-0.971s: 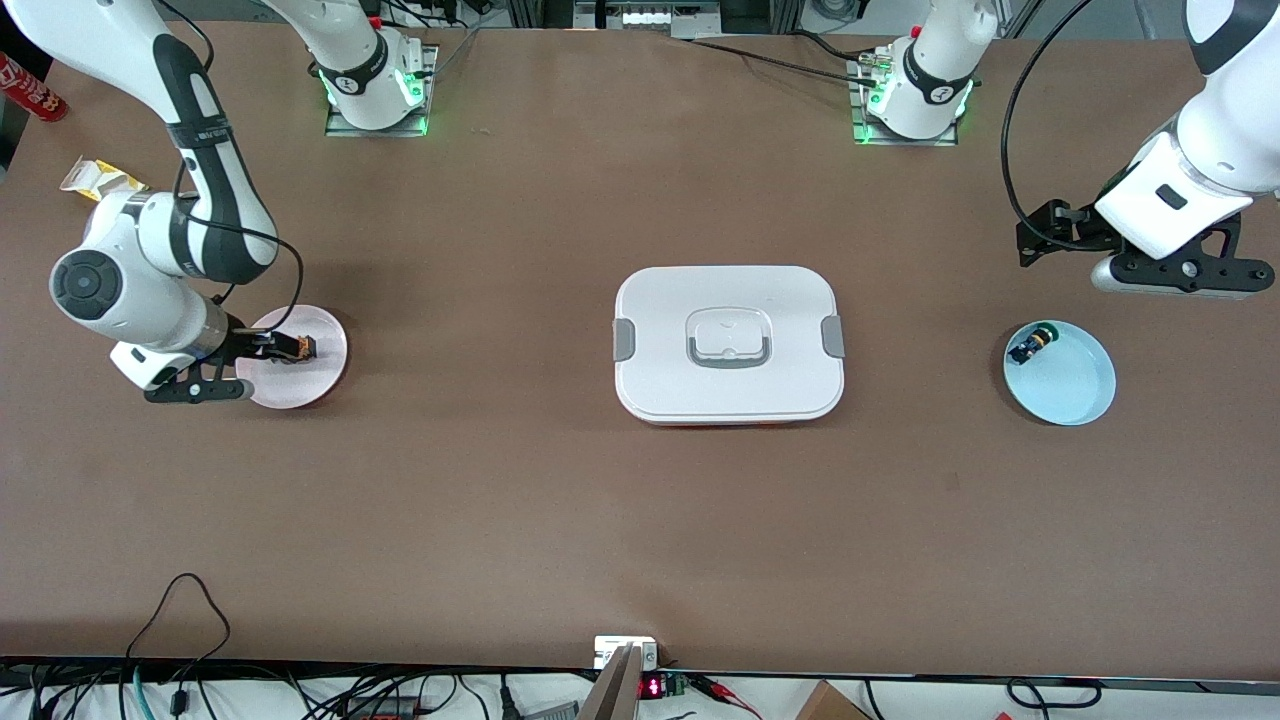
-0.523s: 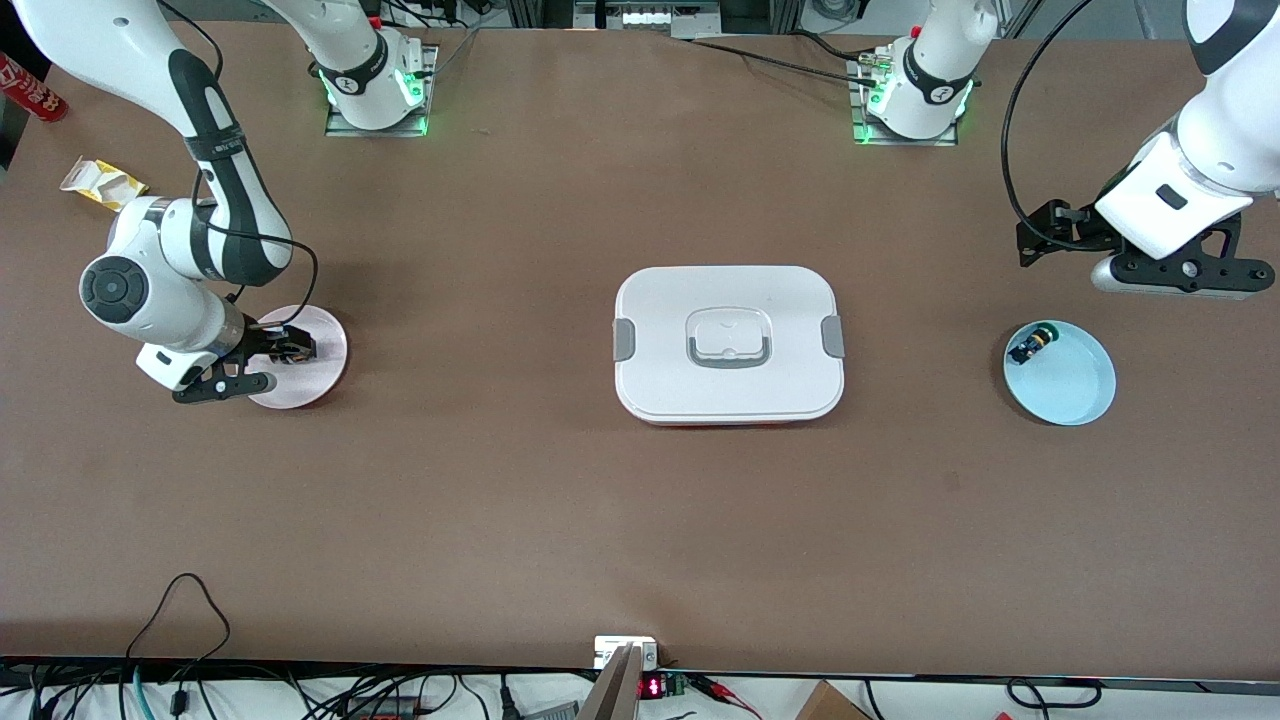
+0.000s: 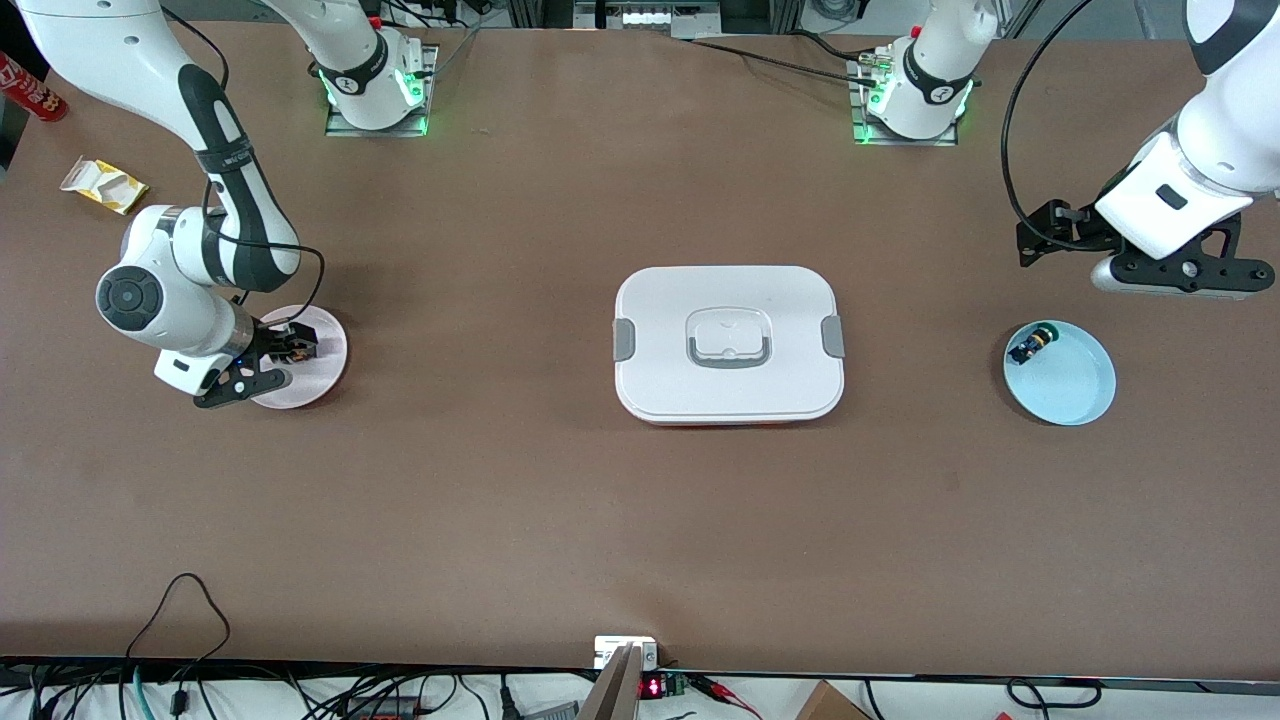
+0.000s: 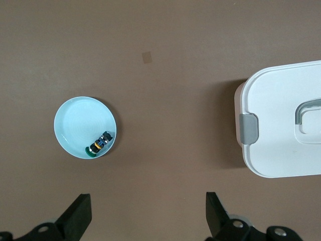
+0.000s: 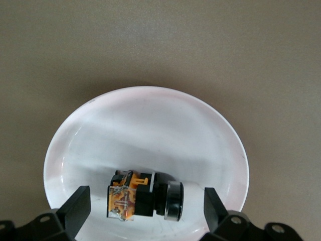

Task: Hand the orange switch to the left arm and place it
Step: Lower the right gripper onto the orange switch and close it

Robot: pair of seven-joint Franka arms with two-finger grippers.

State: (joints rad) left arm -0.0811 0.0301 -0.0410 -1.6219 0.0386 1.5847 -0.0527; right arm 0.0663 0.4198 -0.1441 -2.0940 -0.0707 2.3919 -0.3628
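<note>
The orange switch [image 3: 301, 347] lies on its side on a small pink plate [image 3: 318, 378] toward the right arm's end of the table. In the right wrist view the switch [image 5: 143, 196] lies between the two open fingers of my right gripper [image 5: 145, 213], low over the plate [image 5: 150, 95]. My right gripper [image 3: 262, 370] shows at the plate's edge. The white box [image 3: 728, 343] stands at mid-table and also shows in the left wrist view [image 4: 286, 125]. My left gripper [image 3: 1185, 272] waits open and empty above the table beside a blue plate [image 3: 1075, 390].
The blue plate [image 4: 75, 120] holds a black switch with yellow-green and blue parts [image 3: 1032, 345]. A yellow packet [image 3: 103, 183] and a red can [image 3: 30, 90] lie at the right arm's end. Cables run along the table's front edge.
My right arm has shifted toward the box end and brought its open gripper in closer over the pink plate around the switch. The left arm has not moved.
</note>
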